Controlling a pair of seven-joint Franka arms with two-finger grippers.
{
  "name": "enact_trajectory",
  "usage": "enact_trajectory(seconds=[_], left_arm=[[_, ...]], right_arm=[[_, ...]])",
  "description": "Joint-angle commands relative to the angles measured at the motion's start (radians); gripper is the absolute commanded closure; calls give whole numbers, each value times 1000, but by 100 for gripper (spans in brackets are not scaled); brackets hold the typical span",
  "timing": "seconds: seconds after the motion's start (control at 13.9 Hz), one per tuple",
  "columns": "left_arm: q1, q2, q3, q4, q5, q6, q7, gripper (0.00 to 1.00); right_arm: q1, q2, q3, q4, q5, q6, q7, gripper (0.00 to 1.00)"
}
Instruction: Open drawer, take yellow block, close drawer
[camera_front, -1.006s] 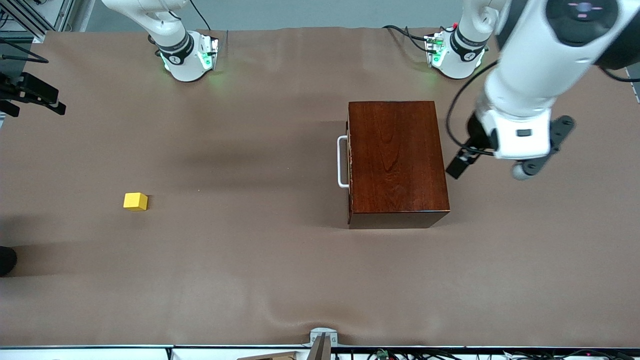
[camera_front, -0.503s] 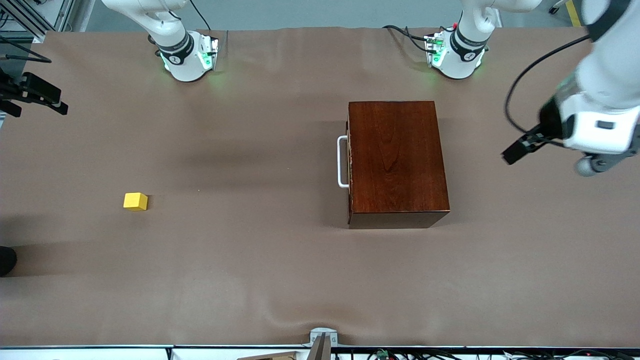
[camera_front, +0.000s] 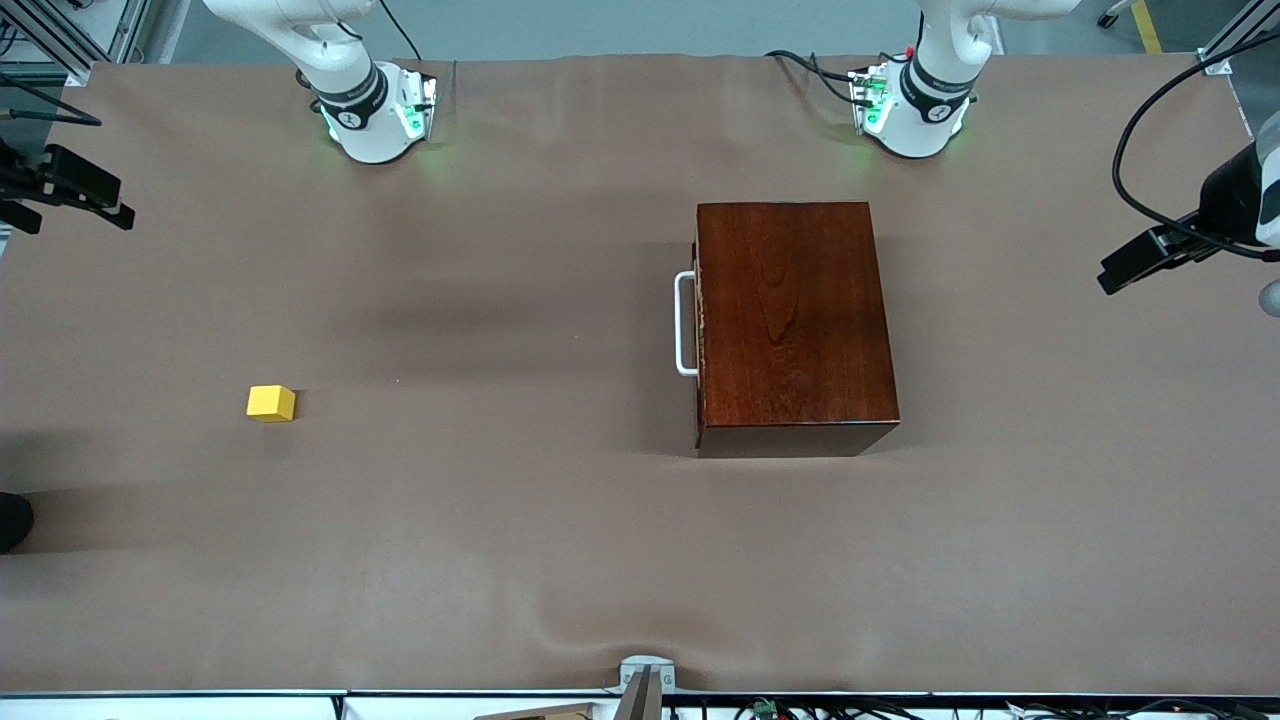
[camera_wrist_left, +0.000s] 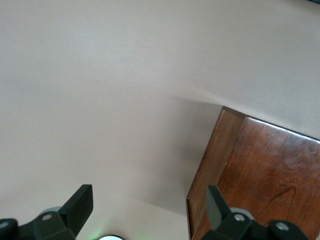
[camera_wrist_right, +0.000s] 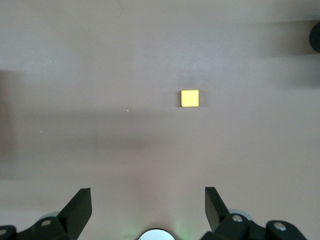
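The drawer (camera_front: 700, 325) sits shut; the yellow block (camera_front: 271, 403) lies on the desk (camera_front: 500, 550), well apart from it. Both sets of fingers gape empty — left gripper (camera_wrist_left: 150, 210) beside the box, right gripper (camera_wrist_right: 148, 207) high over the block. Hook the white handle (camera_front: 684, 323) squarely, pull straight out.

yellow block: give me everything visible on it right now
The yellow block is a small bright yellow cube with plain, unmarked faces and a matte look. It sits flat and upright on the brown table cover, toward the right arm's end of the table, well apart from the closed drawer and nearer the front camera than its handle. Nothing touches it but the table. The right wrist view shows its square top face from above.
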Motion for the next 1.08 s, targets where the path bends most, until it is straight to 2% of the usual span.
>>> enact_trajectory(seconds=[0.0, 0.22, 0.36, 0.65, 0.79, 1.01], left_arm=[[16, -25, -10, -29, -2, -11, 114, 0], [55, -45, -29, -44, 3, -11, 202, 0], [162, -82, -142, -89, 0, -8, 289, 0], [306, -148, -317, -165, 0, 3, 300, 0], [332, -200, -349, -233, -3, 32, 300, 0], [334, -245, -351, -283, -10, 38, 331, 0]], right_arm=[[0, -14, 1, -7, -5, -2, 1, 0], [-2, -14, 0, -7, -5, -2, 1, 0], [-2, -14, 0, -7, -4, -2, 1, 0], [0, -14, 1, -7, -4, -2, 1, 0], [0, -14, 0, -7, -4, -1, 0, 0], [-2, -14, -2, -8, -7, 1, 0, 0]])
